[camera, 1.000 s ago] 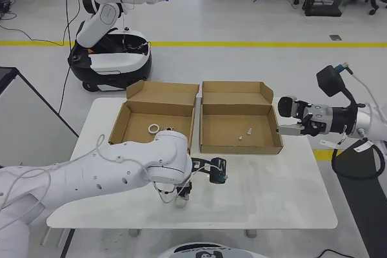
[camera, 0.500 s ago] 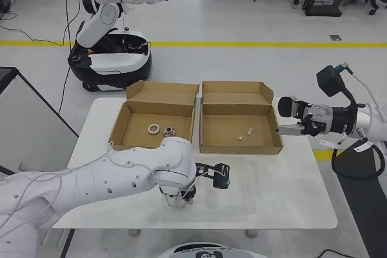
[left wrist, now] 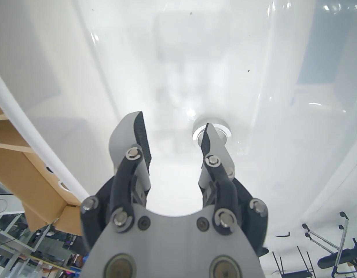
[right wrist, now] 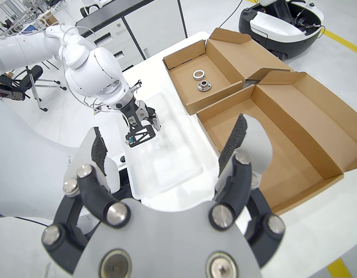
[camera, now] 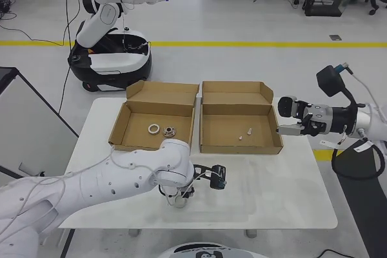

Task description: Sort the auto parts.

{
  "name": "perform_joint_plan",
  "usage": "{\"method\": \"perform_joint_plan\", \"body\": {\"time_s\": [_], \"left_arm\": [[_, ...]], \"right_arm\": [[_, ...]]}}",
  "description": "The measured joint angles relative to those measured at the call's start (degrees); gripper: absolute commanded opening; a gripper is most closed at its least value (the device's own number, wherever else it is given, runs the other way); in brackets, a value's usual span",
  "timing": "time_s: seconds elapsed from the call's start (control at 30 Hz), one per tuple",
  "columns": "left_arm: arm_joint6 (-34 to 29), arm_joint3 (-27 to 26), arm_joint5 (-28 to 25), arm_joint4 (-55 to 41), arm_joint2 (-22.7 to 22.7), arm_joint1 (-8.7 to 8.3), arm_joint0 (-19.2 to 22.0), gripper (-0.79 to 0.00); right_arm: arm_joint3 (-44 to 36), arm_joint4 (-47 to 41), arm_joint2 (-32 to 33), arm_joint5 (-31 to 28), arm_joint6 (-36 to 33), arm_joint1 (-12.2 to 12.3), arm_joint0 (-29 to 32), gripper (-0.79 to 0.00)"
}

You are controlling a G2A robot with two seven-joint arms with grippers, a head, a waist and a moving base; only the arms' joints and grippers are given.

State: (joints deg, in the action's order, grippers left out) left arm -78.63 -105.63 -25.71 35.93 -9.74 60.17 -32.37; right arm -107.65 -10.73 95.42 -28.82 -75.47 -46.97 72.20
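A silvery round part [left wrist: 221,124] lies in the clear tray [right wrist: 181,178] at the near side of the desk [camera: 277,187], not yet sorted. The left end effector [left wrist: 174,125] hangs low over it with its jaws partly open and empty. One fingertip sits in front of the part and the gap lies off to one side, so by my reading the grasp needs lining up before it can close. Behind the tray, the left box [camera: 137,135] already holds a ring [camera: 153,129] and a bushing [camera: 169,131] lying near each other. The right box [camera: 222,129] beside it holds two small pieces [camera: 240,137], too small to identify. The right end effector [camera: 284,118] hovers just off the right box's outer edge, jaws wide and carrying nothing. Four parts appear placed, and the round part is the only one I can see left in the tray; judging by its shape, it probably belongs in the left box.
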Motion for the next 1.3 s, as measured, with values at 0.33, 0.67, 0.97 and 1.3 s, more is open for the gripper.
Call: {"method": "perform_joint_plan", "body": {"time_s": [0.33,0.67,0.97,1.3], "left_arm": [[-1.7,0.4,1.7,-0.6,0.0,-1.29,-1.4,-0.36],[-2.9,0.3,2.9,-0.1,0.0,-2.46,-2.6,-0.397],[-2.3,0.8,2.3,1.1,0.0,-2.42,-3.6,-0.394],[-0.8,3.1,0.7,2.3,0.0,-0.81,-4.1,-0.409]], "right_arm": [[0.0,0.0,0.0,0.0,0.0,0.0,0.0,0.0],[0.0,0.0,0.0,0.0,0.0,0.0,0.0,0.0],[0.0,0.0,0.0,0.0,0.0,0.0,0.0,0.0],[0.0,0.0,0.0,0.0,0.0,0.0,0.0,0.0]]}}
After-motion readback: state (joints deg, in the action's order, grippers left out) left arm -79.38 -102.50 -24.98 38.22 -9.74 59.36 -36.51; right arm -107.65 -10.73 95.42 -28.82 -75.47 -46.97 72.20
